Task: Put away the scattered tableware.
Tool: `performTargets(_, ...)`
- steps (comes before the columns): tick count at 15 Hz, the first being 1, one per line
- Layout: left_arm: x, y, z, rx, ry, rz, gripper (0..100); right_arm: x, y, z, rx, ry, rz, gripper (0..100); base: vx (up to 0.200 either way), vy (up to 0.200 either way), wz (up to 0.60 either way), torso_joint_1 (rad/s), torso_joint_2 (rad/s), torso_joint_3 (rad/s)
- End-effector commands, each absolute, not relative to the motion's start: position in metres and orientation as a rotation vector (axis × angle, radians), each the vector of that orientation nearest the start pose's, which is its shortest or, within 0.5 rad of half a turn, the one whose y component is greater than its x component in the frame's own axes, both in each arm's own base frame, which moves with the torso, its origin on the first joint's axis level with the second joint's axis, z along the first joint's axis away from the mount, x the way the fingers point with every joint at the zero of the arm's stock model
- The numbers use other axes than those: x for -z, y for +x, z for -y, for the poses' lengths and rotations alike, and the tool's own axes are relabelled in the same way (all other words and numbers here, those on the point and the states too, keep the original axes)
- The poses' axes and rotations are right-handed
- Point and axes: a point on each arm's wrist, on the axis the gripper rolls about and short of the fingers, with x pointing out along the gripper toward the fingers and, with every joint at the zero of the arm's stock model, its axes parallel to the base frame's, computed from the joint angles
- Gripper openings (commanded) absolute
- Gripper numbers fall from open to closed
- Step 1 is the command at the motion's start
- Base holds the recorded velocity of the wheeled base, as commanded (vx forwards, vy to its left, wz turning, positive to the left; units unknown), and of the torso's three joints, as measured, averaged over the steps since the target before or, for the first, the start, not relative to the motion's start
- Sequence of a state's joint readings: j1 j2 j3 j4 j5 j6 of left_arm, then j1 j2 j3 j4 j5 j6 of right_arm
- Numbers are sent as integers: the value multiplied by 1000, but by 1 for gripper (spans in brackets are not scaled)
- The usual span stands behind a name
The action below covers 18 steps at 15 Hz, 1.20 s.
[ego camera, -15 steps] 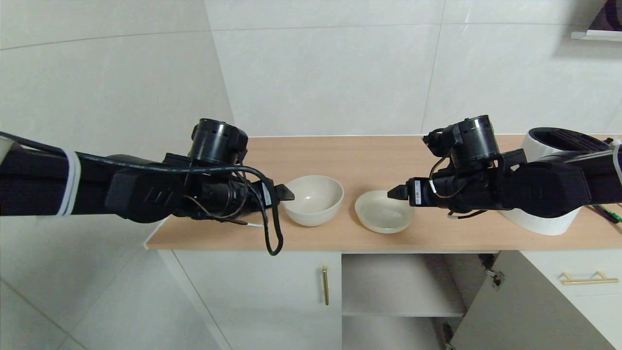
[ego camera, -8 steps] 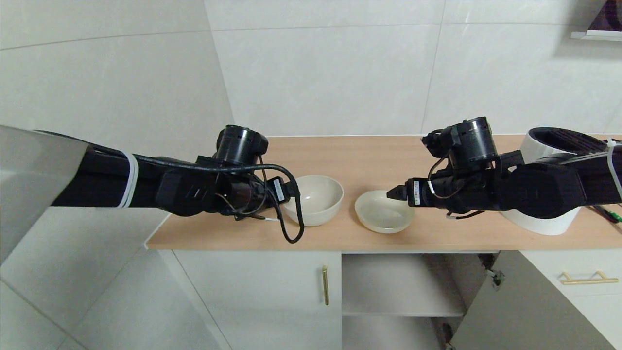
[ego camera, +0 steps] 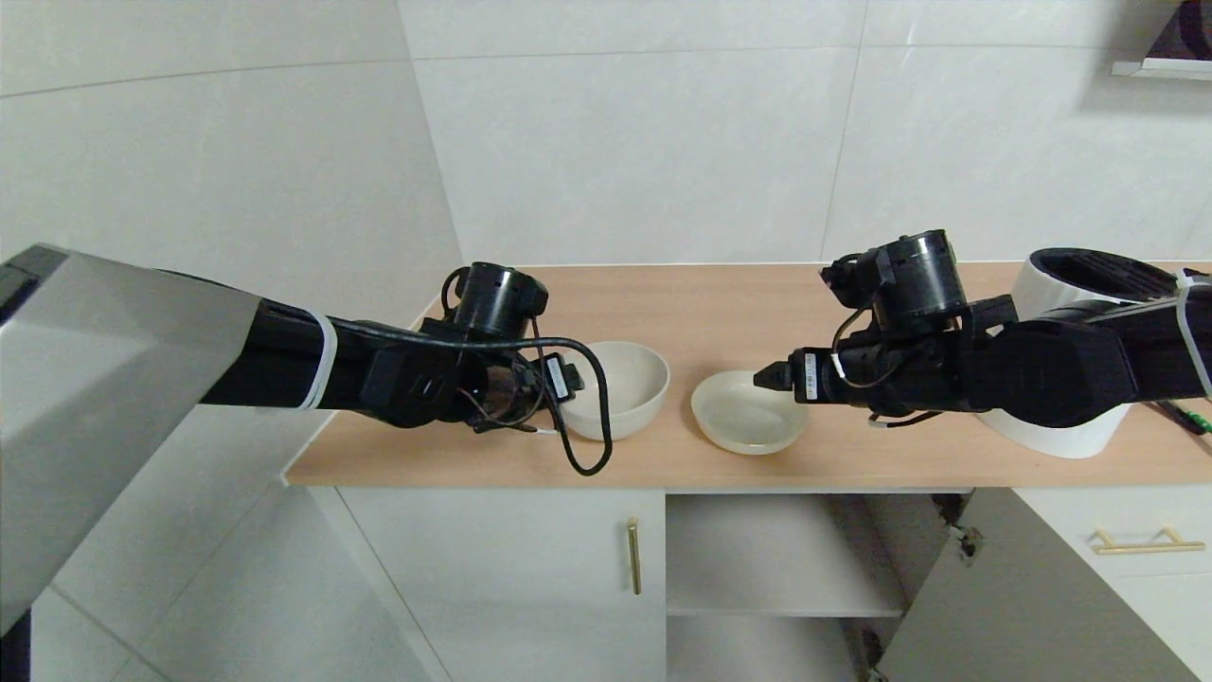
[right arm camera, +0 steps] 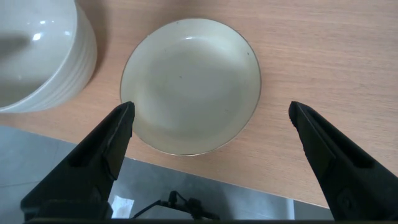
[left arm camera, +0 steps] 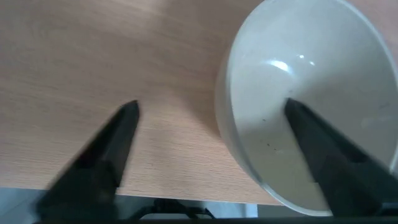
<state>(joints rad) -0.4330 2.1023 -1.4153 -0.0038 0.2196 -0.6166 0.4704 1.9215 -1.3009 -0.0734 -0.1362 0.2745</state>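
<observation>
Since a second ago the left arm has slid along the table (ego camera: 739, 313) up to the bowl (ego camera: 620, 388); the right arm has barely shifted. The left wrist view shows the left end effector (left arm camera: 210, 109) apart, one finger over the bowl's inside and one outside it. The right wrist view shows the right end effector (right arm camera: 211, 109) spread wide over the dish (right arm camera: 189, 84), which sits just beside the bowl. The head view adds an open cupboard (ego camera: 776, 559) below.
</observation>
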Motion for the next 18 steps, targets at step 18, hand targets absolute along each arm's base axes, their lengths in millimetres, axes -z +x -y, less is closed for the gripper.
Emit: performTargets(18, -170, 358, 162, 19, -411, -640, 0, -135, 372, -179, -78, 14, -632, 100, 0, 0, 0, 0, 0, 0)
